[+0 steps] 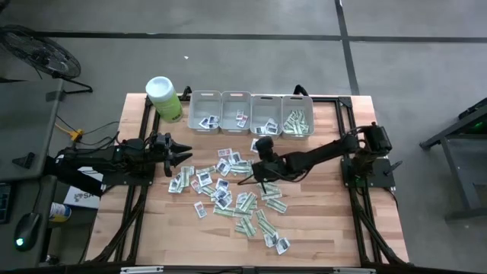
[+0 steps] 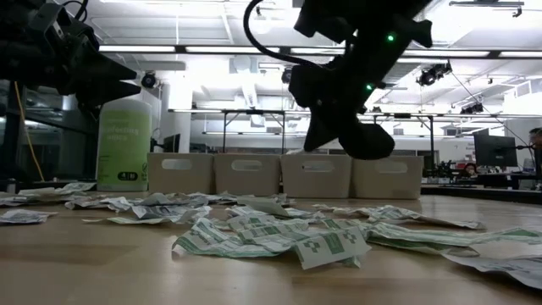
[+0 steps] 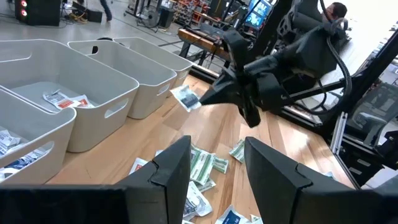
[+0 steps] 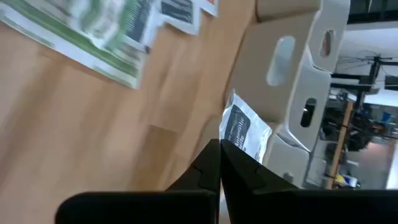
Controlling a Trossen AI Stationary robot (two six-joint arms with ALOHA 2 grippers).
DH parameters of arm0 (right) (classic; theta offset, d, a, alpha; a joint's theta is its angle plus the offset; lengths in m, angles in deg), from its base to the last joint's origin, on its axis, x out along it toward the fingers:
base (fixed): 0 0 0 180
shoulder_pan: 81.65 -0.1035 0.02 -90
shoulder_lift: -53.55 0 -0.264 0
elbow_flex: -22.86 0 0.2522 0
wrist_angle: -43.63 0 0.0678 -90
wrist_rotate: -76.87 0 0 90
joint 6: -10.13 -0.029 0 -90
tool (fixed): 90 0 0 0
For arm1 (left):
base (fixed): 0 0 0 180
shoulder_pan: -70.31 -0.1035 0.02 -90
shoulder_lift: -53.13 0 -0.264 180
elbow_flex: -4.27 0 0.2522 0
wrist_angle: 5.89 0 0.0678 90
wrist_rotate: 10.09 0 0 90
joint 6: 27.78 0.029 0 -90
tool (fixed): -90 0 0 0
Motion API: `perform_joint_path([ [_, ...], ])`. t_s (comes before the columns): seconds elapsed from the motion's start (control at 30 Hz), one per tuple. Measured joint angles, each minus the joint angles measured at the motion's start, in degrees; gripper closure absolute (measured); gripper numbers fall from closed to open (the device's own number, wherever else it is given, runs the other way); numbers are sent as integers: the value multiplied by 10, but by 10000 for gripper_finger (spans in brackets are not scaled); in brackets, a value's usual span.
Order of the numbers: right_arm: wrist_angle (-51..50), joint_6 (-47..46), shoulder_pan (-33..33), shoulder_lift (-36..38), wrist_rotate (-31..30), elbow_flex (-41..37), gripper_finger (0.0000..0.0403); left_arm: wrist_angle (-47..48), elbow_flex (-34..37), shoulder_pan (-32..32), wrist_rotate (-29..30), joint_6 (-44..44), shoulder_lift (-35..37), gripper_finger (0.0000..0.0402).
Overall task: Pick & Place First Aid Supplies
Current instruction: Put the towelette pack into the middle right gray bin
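High view: the right gripper [image 1: 261, 144] hangs above the table [image 1: 319, 221] just in front of the row of four grey bins [image 1: 251, 113], its fingers pinched shut on one small white packet [image 4: 242, 134]. In the left wrist view the packet [image 3: 185, 98] sticks out from the fingertips toward the bins, held clear of the wood; in the right wrist view its long axis runs straight out from the closed tips, dark print showing on its face.

The left gripper [image 1: 183, 156] waits over the table's left side, fingers partly open with nothing between them, pointing toward the pile.

The loose supplies [image 1: 232, 194] lie scattered flat across the middle of the table, squarish white packets mixed with longer green-and-white strips lying at all angles.

Each bin holds some packets: white squarish ones in the first three from the left, green-and-white strips in the rightmost [image 1: 297, 122]. A lime-green canister [image 1: 163, 99] with a white lid stands just left of the bins.
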Motion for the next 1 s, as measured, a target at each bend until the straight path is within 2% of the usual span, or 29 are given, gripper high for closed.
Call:
perform_joint_path([
  [0.27,-23,67,46,0,-49,20,403,0,0,0,0,0,0,252],
  [0.5,-24,86,100,0,-78,20,403,0,0,0,0,0,0,252],
  [0.57,-24,80,118,0,-64,20,403,0,0,0,0,0,0,252],
  [0.8,-23,27,181,0,46,20,403,0,0,0,0,0,0,252],
  [1.0,-19,20,212,0,75,20,403,0,0,0,0,0,0,252],
])
